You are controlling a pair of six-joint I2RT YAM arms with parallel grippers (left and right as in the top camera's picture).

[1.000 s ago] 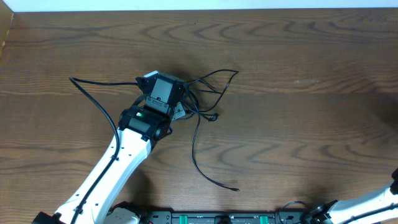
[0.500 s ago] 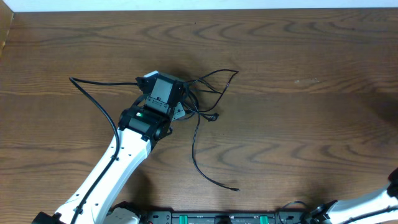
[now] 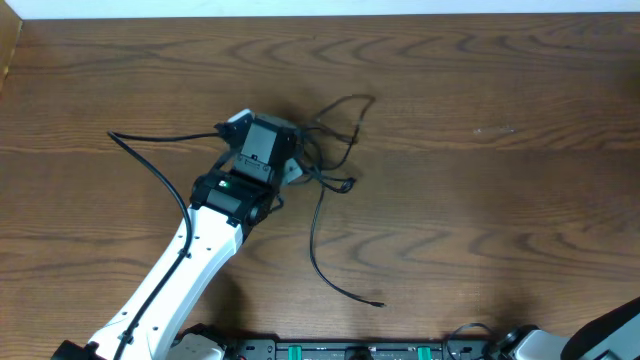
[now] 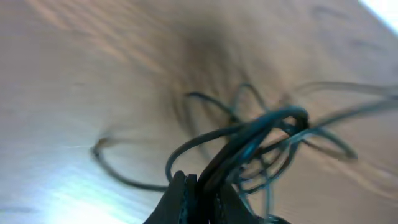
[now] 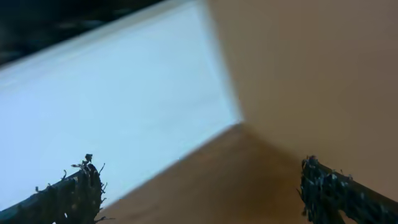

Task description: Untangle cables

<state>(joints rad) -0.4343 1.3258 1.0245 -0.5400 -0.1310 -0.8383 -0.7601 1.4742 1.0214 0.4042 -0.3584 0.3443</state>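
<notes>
Several thin black cables (image 3: 330, 140) lie knotted at the table's middle. One strand (image 3: 150, 160) runs toward the front and ends in a small plug (image 3: 380, 303). My left gripper (image 4: 205, 194) is shut on a bundle of these black cables (image 4: 267, 127), whose loops rise in front of the fingers. From overhead the wrist housing (image 3: 258, 148) covers the grip. My right gripper (image 5: 202, 193) is open with nothing between its fingers, far from the cables, over a table corner.
The left arm (image 3: 200, 240) reaches in from the front left. Only a sliver of the right arm (image 3: 615, 330) shows at the front right corner. A white surface (image 5: 112, 93) lies beyond the table edge in the right wrist view.
The left gripper has pulled the tangle slightly toward the back; the upper loop has shrunk and the left arm's own cable has shifted. The right arm has risen and turned at the front right corner.
</notes>
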